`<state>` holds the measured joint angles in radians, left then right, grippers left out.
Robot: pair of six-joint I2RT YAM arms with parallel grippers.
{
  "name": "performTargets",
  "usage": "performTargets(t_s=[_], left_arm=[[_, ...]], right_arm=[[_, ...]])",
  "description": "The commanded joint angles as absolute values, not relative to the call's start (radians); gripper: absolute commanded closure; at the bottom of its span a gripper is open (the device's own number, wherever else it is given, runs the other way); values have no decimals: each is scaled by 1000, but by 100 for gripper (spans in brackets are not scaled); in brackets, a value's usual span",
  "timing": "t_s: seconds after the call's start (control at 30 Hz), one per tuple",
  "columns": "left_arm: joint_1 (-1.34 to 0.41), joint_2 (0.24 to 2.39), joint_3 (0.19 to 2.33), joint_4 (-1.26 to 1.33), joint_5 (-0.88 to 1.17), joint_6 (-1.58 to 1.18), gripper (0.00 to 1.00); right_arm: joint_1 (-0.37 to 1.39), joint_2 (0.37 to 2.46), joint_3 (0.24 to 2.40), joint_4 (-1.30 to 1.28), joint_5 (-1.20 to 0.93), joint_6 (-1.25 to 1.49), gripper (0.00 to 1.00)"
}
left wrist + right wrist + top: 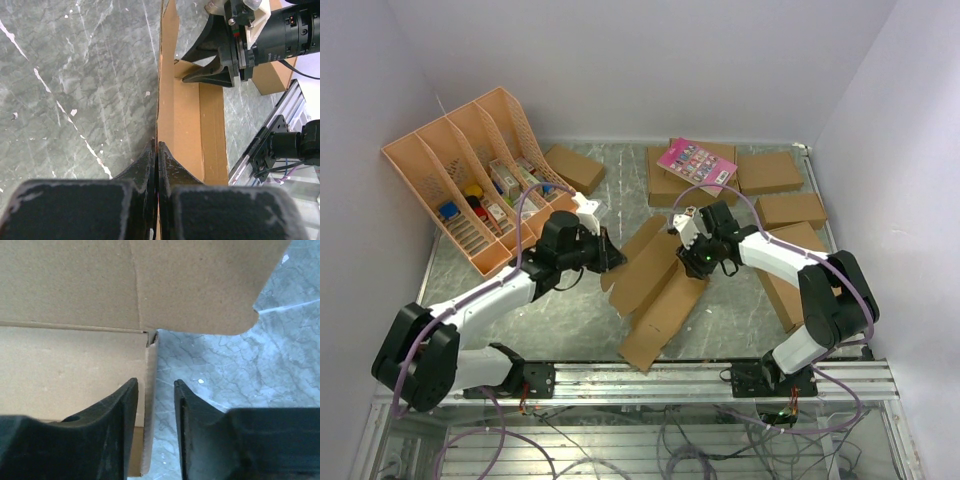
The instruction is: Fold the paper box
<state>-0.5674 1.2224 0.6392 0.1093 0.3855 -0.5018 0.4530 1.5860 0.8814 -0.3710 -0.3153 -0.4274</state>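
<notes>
The paper box, a plain brown die-cut cardboard sheet (655,285), lies partly folded in the middle of the grey marbled table (570,320), between my two arms. My left end effector (157,148) is pinched together on a raised edge of it. My right end effector (154,387) is spread apart, with the end of a cardboard wall standing between its fingers. Pale plain walls (670,70) close in the table, and a metal rail (650,378) runs along its near edge. A peach mesh plastic file rack (405,170) leans at far left. A pink printed card (697,162) lies on a flat brown cardboard box (665,187) at the back; its writing is too small to read.
</notes>
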Motion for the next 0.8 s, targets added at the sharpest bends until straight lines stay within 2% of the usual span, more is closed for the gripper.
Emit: performTargets(t_s=[0.0, 0.1, 0.3, 0.33, 0.43, 0.63, 0.77], left_arm=[[-573, 1234, 679, 106, 389, -475, 93], [-573, 1253, 688, 127, 418, -478, 93], [-573, 1309, 730, 127, 469, -455, 93], [-572, 1318, 739, 119, 468, -445, 93], [-573, 1339, 775, 93, 449, -421, 92], [-570, 1359, 866, 43, 348, -398, 74], [-566, 1327, 855, 74, 293, -422, 68]], right_arm=[[454, 1599, 907, -384, -329, -426, 69], [459, 1615, 916, -386, -336, -418, 74], [463, 1631, 921, -384, -312, -408, 70], [463, 1638, 923, -385, -309, -405, 74], [460, 1633, 925, -380, -303, -392, 100], [417, 1603, 926, -370, -347, -360, 100], [368, 1577, 918, -364, -384, -344, 100]])
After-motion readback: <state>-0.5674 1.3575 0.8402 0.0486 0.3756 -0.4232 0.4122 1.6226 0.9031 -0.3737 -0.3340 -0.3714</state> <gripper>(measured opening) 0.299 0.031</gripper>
